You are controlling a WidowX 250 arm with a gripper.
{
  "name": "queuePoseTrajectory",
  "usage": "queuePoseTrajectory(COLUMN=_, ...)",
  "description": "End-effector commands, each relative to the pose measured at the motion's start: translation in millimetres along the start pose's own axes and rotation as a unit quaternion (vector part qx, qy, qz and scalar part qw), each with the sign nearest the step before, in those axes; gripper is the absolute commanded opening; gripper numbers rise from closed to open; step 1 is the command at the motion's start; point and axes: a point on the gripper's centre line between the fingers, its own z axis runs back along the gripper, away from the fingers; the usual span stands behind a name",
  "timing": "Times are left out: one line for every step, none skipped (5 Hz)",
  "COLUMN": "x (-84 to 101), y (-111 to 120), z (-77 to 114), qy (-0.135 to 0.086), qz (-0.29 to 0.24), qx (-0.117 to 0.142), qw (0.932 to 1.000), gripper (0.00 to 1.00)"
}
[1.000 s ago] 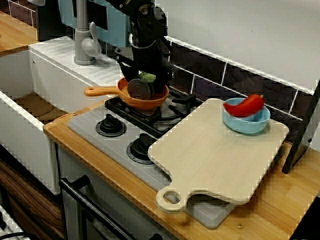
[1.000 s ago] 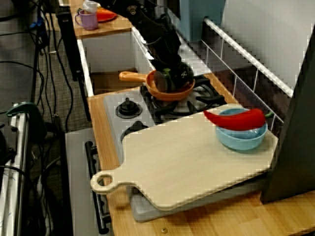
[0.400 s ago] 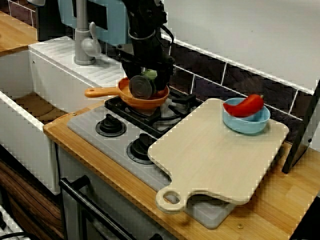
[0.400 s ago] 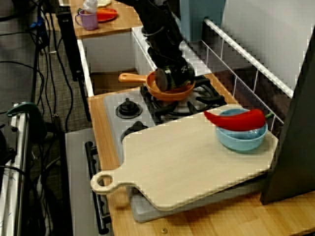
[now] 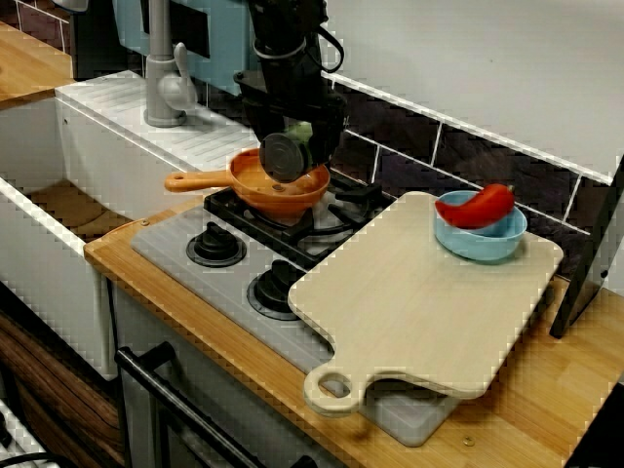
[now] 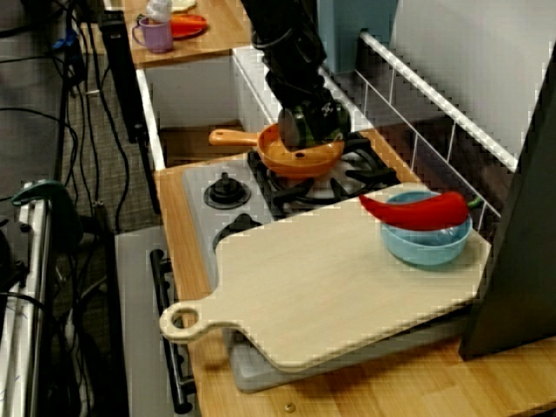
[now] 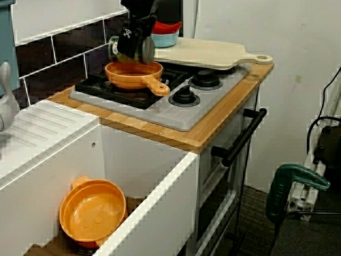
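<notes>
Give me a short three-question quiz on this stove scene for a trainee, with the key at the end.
1. True or false: the red pepper lies in the blue bowl.
2. What does the gripper hold above the orange pan? A a spoon, B a can, C a pot lid.
3. What does the blue bowl stand on?
Key: 1 true; 2 B; 3 the wooden cutting board.

Black arm (image 5: pixel 285 44) showing thick rounded segments, thin black cable (image 5: pixel 336 54) looping beside the wrist, white markings sitting on the dark gripper (image 7: pixel 132 45)
</notes>
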Motion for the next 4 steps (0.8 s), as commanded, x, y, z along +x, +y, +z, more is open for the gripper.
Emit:
queuePoseTrajectory(x=20.1, y=13.3, z=45.3, qy=-0.044, qz=-0.007, qx=-0.014, qw=0.9989, gripper=1.0)
queuePoseTrajectory(x=22.8, y=19.9, z=53.0, qy=-0.043, qz=-0.009, qx=0.008, qw=0.999, gripper=1.0)
queuePoseTrajectory(x=16.6, y=17.3, z=52.9, qy=-0.029, qz=0.017, qx=0.04, qw=0.9987, gripper=1.0)
queuePoseTrajectory(x=9.2, y=16.8, z=51.6, qy=-0.028, qz=0.032, qx=0.045, qw=0.9981, gripper=0.0)
